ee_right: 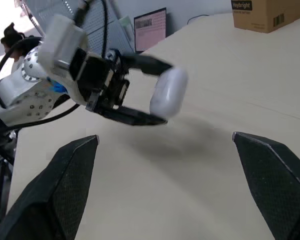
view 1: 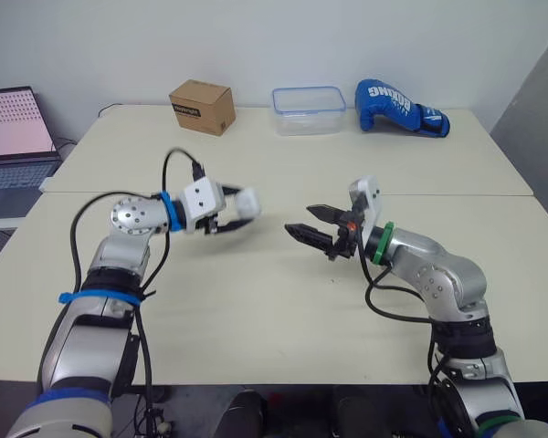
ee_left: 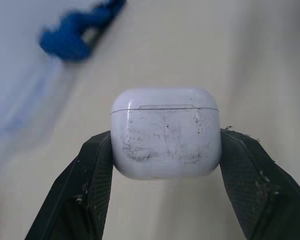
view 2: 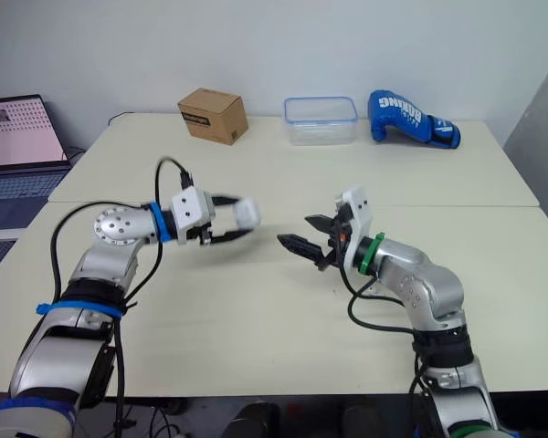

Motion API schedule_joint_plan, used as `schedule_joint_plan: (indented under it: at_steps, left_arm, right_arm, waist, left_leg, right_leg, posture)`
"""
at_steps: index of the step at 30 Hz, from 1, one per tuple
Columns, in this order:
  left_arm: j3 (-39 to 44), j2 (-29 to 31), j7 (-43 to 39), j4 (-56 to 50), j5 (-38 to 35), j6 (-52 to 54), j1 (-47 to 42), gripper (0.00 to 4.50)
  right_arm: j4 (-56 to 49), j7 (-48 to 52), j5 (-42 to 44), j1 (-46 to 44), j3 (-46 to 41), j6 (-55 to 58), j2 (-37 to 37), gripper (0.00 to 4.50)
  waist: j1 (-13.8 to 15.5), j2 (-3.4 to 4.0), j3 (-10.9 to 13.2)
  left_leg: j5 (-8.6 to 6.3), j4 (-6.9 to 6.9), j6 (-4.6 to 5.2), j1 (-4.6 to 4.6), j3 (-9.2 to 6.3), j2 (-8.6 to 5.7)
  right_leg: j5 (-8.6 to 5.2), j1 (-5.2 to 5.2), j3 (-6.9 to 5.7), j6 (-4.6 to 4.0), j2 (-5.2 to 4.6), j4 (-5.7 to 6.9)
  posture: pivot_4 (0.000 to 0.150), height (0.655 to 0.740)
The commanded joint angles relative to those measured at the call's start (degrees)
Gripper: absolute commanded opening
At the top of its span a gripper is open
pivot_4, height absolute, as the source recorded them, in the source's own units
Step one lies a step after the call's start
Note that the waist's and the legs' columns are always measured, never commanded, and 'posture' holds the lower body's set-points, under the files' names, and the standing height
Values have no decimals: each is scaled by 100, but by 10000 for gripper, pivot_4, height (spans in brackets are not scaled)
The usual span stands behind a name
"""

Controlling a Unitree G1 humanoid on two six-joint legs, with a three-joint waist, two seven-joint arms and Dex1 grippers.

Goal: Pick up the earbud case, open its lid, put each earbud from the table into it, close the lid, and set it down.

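**Case in my left pincer, lid shut, right pincer empty**

My left pincer (view 1: 244, 211) is clenched on the earbud case (ee_left: 165, 140) and holds it in the air above the table (view 1: 256, 315). The two black fingers (ee_left: 97, 170) press on the two opposite sides of the case, and the case sits between their tips. The case is white with rounded corners, and its front face carries grey scuff marks. Its lid is closed: I see only a thin seam across the upper part, and the lid end points away from my wrist. In the right wrist view a soft shadow lies on the table under the case, so the case does not touch the table.

My right pincer (view 1: 303, 220) is released, with its two fingers spread well apart and nothing between them. It hangs a little above the table and points toward my left pincer. The two pincers face each other over the near part of the table, with a free gap between them, and they do not touch.

At the far edge of the table stand three things in a row: a cardboard box (view 1: 202, 107) on my left, a clear container (view 1: 308, 110) with a blue rim in the middle, and a blue boxing glove (view 1: 400, 107) on my right. A laptop (view 1: 14, 128) with its screen open stands beside the table, far on my left.
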Motion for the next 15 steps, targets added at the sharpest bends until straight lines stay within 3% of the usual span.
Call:
schedule_joint_plan:
  at_steps: [1,6,15]
  left_arm:
    - [-72,-64,574,481,430,-1530,-211,27505]
    - [-223,-117,972,939,692,-2639,-497,27505]
    - [-438,-140,1184,1367,776,-3142,-780,27505]
  right_arm:
    - [187,-635,248,-422,-272,371,423,45000]
    - [325,-860,187,-623,-168,399,654,45000]
    - [433,-1037,140,-719,-25,234,854,45000]
  waist:
    - [-2,1,0]
    - [6,0,0]
    - [-36,0,0]
  left_leg:
    - [0,-1,0,0,3,0]
    - [0,4,0,-16,2,-6]
    - [0,6,1,-13,2,-7]
  right_leg:
    - [0,-3,2,0,1,3]
    - [0,-19,2,1,1,18]
    - [-6,-34,4,10,2,55]
  posture:
    - [1500,7400]
    - [1500,7400]
    - [1500,7400]
